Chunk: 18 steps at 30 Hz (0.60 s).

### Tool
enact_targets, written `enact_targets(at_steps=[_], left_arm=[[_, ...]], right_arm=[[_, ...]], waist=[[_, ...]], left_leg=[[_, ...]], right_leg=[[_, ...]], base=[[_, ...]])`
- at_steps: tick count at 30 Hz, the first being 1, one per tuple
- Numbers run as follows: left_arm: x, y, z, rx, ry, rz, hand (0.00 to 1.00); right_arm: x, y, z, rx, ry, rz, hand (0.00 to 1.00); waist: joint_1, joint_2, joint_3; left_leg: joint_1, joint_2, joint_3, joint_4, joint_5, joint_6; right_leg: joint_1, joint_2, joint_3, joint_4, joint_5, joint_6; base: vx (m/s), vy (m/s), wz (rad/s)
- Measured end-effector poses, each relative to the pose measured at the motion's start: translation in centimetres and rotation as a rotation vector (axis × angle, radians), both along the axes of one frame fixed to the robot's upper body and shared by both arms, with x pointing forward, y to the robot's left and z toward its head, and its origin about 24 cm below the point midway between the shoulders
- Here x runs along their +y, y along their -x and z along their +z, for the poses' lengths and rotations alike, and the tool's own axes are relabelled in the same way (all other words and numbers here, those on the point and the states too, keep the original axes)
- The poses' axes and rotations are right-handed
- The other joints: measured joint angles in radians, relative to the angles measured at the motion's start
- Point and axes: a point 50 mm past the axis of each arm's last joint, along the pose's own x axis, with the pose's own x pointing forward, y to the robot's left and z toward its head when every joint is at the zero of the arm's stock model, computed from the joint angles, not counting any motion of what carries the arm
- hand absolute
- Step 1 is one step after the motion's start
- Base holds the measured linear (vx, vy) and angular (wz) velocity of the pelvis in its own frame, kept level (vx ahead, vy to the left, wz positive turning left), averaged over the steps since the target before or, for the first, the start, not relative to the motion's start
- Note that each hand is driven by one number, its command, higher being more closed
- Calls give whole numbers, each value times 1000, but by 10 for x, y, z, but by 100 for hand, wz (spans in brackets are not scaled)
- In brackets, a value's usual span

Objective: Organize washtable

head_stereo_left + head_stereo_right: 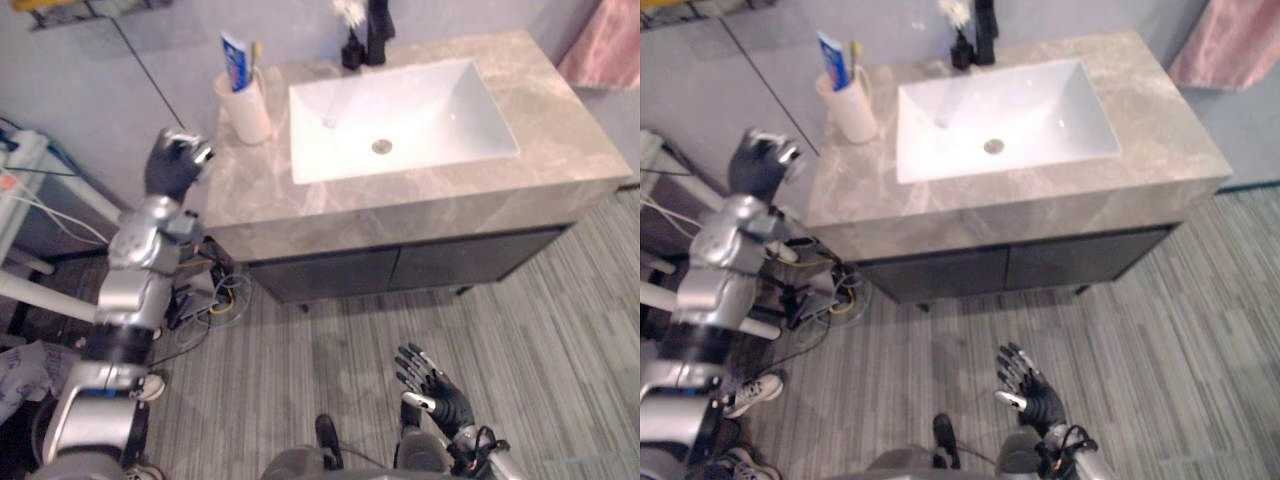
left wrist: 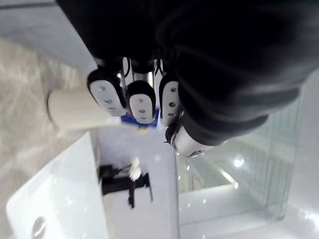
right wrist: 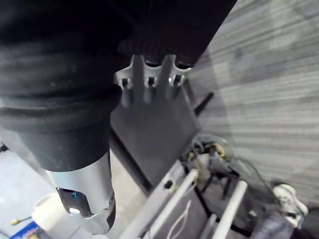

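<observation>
A grey marble washtable [image 1: 560,140] holds a white sink basin [image 1: 400,115] with a black faucet [image 1: 378,30] behind it. Beside the faucet is a small dark bottle with a white tuft [image 1: 351,40]. On the back left corner stands a cream cup [image 1: 246,108] with a blue toothpaste tube [image 1: 233,60] and a toothbrush [image 1: 257,55] in it. My left hand [image 1: 178,160] is raised just off the table's left edge, short of the cup, its fingers [image 2: 142,102] curled and holding nothing. Low over the floor in front of the cabinet, my right hand [image 1: 435,390] has its fingers [image 3: 149,84] spread straight.
Dark cabinet doors [image 1: 400,268] close the space under the top. A tangle of wires [image 1: 215,290] lies by the cabinet's left foot. A white rack [image 1: 25,180] stands at the left, a pink towel [image 1: 605,45] hangs at the back right, and a white sneaker [image 1: 755,390] is on the floor.
</observation>
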Motion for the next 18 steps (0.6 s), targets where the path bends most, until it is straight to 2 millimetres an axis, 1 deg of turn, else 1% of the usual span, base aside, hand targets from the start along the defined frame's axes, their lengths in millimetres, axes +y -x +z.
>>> enact_targets(at_steps=[1, 2, 3, 4, 6, 7, 8, 9, 10, 11, 12, 13, 14, 15, 16, 17, 18], left_arm=[[16, 15, -5, -10, 28, 58, 100], [23, 23, -9, -11, 41, 87, 100], [35, 37, -16, -10, 60, 144, 100], [45, 53, -25, -5, 81, 199, 100], [53, 76, -41, 10, 120, 277, 100], [58, 101, -63, 52, 164, 359, 100], [59, 109, -73, 77, 183, 384, 100], [59, 127, -92, 137, 207, 435, 100], [57, 139, -107, 190, 234, 472, 100], [53, 157, -128, 258, 281, 519, 100], [51, 166, -137, 293, 301, 541, 100], [44, 182, -157, 371, 341, 582, 100], [37, 198, -179, 457, 389, 619, 100], [34, 205, -190, 509, 412, 636, 100], [26, 220, -215, 614, 471, 673, 100], [21, 227, -227, 664, 501, 689, 100], [11, 241, -252, 772, 562, 715, 100]], right_arm=[[-4, -1, 0, 1, 14, -31, 0], [-6, 0, -1, 4, 17, -45, 0], [-11, 0, -4, 19, 29, -77, 0], [-17, 0, -8, 37, 41, -105, 0], [-24, 2, -13, 62, 56, -150, 0], [-33, 5, -18, 87, 71, -205, 0], [-36, 7, -20, 99, 79, -228, 0], [-44, 9, -25, 124, 102, -268, 0], [-50, 11, -28, 142, 112, -299, 0], [-59, 18, -34, 179, 132, -354, 0], [-63, 21, -37, 198, 144, -379, 0], [-69, 28, -42, 237, 165, -427, 0], [-75, 36, -48, 274, 176, -469, 0], [-77, 40, -51, 298, 190, -480, 0], [-80, 47, -54, 331, 209, -497, 0], [-80, 49, -56, 344, 213, -501, 0], [-80, 56, -59, 379, 242, -502, 0]], waist=[[7, 0, -17], [15, 0, -26], [28, -1, -53], [48, -1, -69], [61, 0, -82], [70, 1, -105], [76, 1, -114], [90, 0, -122], [98, 1, -123], [109, 0, -131], [110, 0, -132], [110, 0, -137], [109, -6, -140], [109, 0, -145], [108, -1, -148], [108, 2, -150], [108, 5, -153]], left_leg=[[11, 0, -9, -6, 1, 0], [17, 0, -12, -7, 1, 0], [23, 0, -16, -13, 1, -1], [40, -1, -21, -25, 4, -3], [69, -1, -24, -38, 4, -3], [84, -2, -33, -44, 4, -4], [87, -2, -35, -45, 4, -4], [100, -3, -36, -50, 4, -4], [113, -3, -35, -55, 4, -4], [122, -3, -35, -59, 4, -5], [124, -4, -35, -61, 3, -5], [131, -4, -36, -74, -1, -11], [133, -4, -34, -77, -1, -11], [135, -4, -33, -81, -1, -11], [143, -3, -30, -92, -1, -11], [147, -2, -28, -93, -1, -11], [157, -1, -25, -92, -1, -11]], right_leg=[[17, 1, -12, -6, -3, 1], [23, 1, -17, -7, -6, 1], [28, 1, -21, -7, -11, 3], [43, 1, -25, -7, -16, 7], [70, 2, -31, -8, -24, 7], [89, 0, -46, -8, -32, 9], [94, -1, -50, -8, -34, 11], [104, -1, -51, -8, -37, 11], [114, -1, -51, -8, -39, 12], [122, -1, -51, -8, -43, 10], [128, -2, -52, -8, -44, 10], [132, -2, -53, -8, -49, 11], [132, -1, -52, -7, -49, 11], [133, -2, -50, -5, -49, 11], [133, -3, -49, -2, -51, 11], [136, -5, -49, -1, -52, 12], [148, -7, -52, 0, -54, 14]], base=[[53, -10, 27], [37, -8, 18], [50, -11, 13], [50, -9, 10], [30, -6, 12], [17, -6, 20], [13, -9, 18], [-8, -13, 5], [-39, -17, 0], [-48, -15, 0], [-85, -13, 1], [-85, -12, 0], [-82, -12, -3], [-68, -11, -7], [-45, -5, -6], [-43, 1, -5], [-11, 1, 3]])
